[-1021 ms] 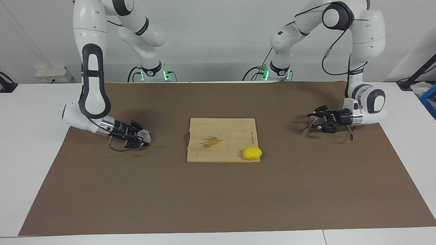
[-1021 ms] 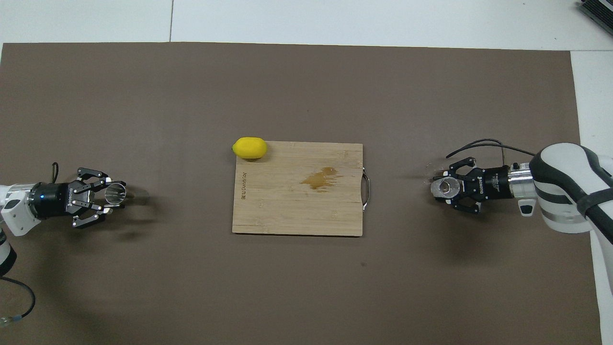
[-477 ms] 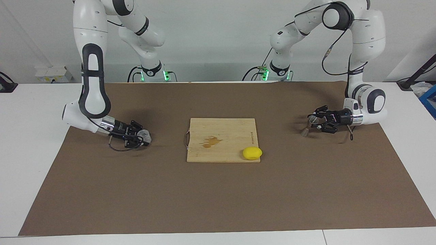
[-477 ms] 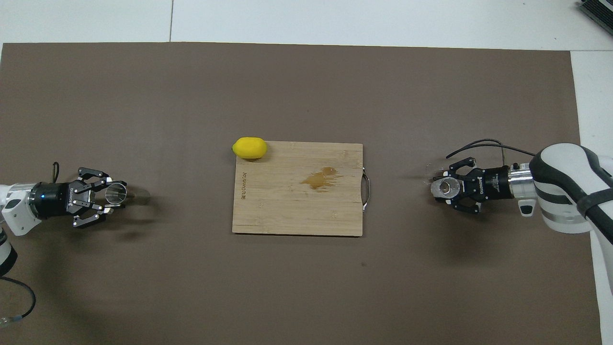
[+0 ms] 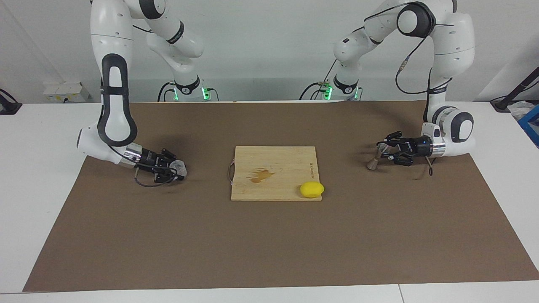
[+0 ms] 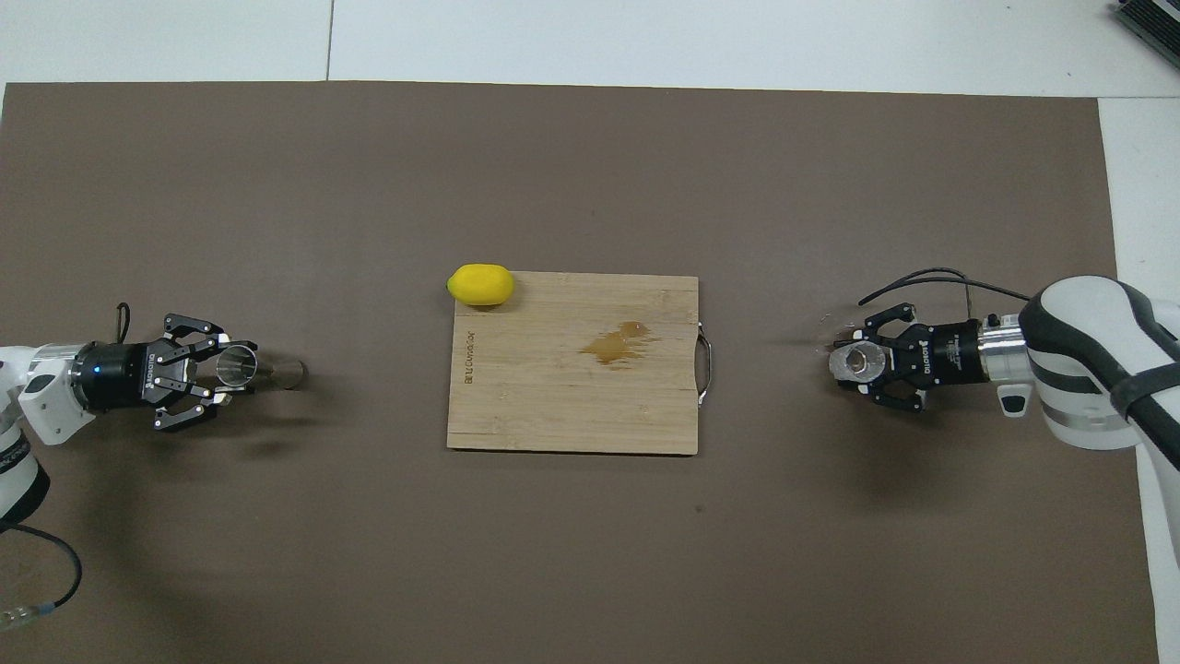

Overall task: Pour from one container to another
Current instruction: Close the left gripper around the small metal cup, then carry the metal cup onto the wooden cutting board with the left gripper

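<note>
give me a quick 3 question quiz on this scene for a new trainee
1. True or false: the lemon lies at the middle of the cutting board.
2. The right gripper is shut on: A) the lemon B) the glass tumbler C) nothing.
3. Fill in: the left gripper is shut on the metal ____.
Key: 1 false, it lies at a corner of the board; 2 B; 3 jigger.
</note>
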`<move>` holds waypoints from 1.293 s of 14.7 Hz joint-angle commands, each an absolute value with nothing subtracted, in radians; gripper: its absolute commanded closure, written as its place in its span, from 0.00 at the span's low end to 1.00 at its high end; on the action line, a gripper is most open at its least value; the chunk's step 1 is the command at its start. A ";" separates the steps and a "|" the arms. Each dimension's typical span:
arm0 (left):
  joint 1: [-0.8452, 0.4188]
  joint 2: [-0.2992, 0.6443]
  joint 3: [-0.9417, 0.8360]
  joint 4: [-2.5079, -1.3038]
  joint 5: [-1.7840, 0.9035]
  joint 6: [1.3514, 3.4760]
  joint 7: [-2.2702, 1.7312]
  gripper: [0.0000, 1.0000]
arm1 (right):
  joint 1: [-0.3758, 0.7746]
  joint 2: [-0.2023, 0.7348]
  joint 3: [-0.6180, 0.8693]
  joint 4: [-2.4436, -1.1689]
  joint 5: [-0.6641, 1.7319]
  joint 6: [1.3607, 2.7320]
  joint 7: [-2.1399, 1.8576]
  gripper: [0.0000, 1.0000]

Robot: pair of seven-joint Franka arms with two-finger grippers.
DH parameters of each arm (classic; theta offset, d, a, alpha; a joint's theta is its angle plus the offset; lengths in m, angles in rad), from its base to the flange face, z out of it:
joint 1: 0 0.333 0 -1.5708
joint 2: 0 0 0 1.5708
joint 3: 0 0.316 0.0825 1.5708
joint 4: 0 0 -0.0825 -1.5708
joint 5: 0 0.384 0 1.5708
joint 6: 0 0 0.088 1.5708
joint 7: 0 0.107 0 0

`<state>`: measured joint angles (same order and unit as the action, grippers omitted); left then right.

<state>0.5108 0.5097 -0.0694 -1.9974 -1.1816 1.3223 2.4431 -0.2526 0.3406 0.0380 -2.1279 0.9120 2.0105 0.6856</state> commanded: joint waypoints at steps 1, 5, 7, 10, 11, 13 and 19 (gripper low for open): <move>0.473 0.482 -0.058 -2.017 -1.218 1.310 2.450 0.74 | -0.261 0.318 0.038 -2.163 0.945 2.019 0.638 0.78; 0.417 0.463 -0.057 -2.026 -1.249 1.319 2.448 0.73 | -0.261 0.318 0.038 -2.163 0.945 2.020 0.638 0.78; 0.393 0.446 -0.057 -2.037 -1.265 1.322 2.441 0.73 | -0.261 0.318 0.038 -2.163 0.945 2.020 0.638 0.78; 0.342 0.405 -0.057 -2.095 -1.307 1.351 2.430 0.73 | -0.261 0.318 0.038 -2.163 0.945 2.020 0.638 0.78; 0.322 0.387 -0.057 -2.118 -1.325 1.374 2.430 0.73 | -0.261 0.318 0.038 -2.163 0.945 2.020 0.638 0.78; 0.284 0.351 -0.057 -2.163 -1.357 1.413 2.431 0.73 | -0.261 0.318 0.038 -2.163 0.945 2.020 0.638 0.78; 0.115 0.250 -0.057 -2.273 -1.514 1.526 2.430 0.73 | -0.261 0.318 0.038 -2.163 0.945 2.023 0.638 0.77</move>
<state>0.1824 0.3226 -0.0730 -2.2061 -1.4467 1.4724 2.4353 -0.2527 0.3400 0.0379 -2.1290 0.9120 2.0106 0.6853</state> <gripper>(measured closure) 0.493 0.493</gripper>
